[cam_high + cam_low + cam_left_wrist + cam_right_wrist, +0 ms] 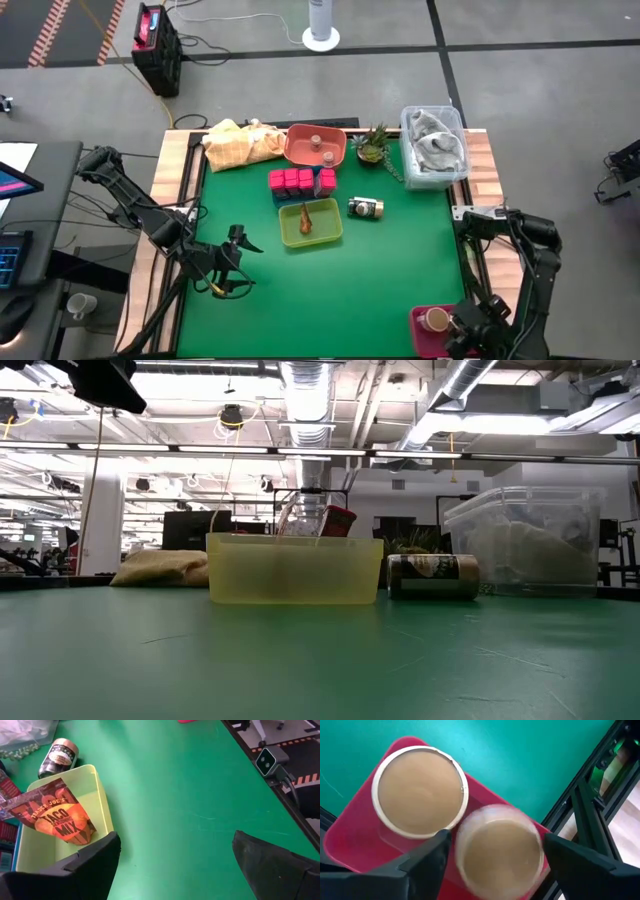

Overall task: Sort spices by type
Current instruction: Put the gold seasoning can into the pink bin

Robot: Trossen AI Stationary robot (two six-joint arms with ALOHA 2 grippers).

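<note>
At the table's near right corner stands a red tray [350,845] holding two short tan round jars. One jar [420,792] sits sharp in the tray. The other jar [500,851] is blurred and lies between the spread fingers of my right gripper [496,840], which points down over it and is open. My left gripper [175,865] hangs open above the bare green mat at the left, beside a yellow-green tray [102,805] that holds a taco mix packet [57,815]. Pink blocks [300,182] stand in a row behind that tray. A dark jar [365,208] lies on its side to its right.
At the far edge are a yellow cloth [240,143], a salmon tray [300,150] with small round pieces, a small green plant [373,143] and a clear bin [455,125] with grey cloth. The mat's near middle [340,300] is bare. A black frame rail [590,805] runs right beside the red tray.
</note>
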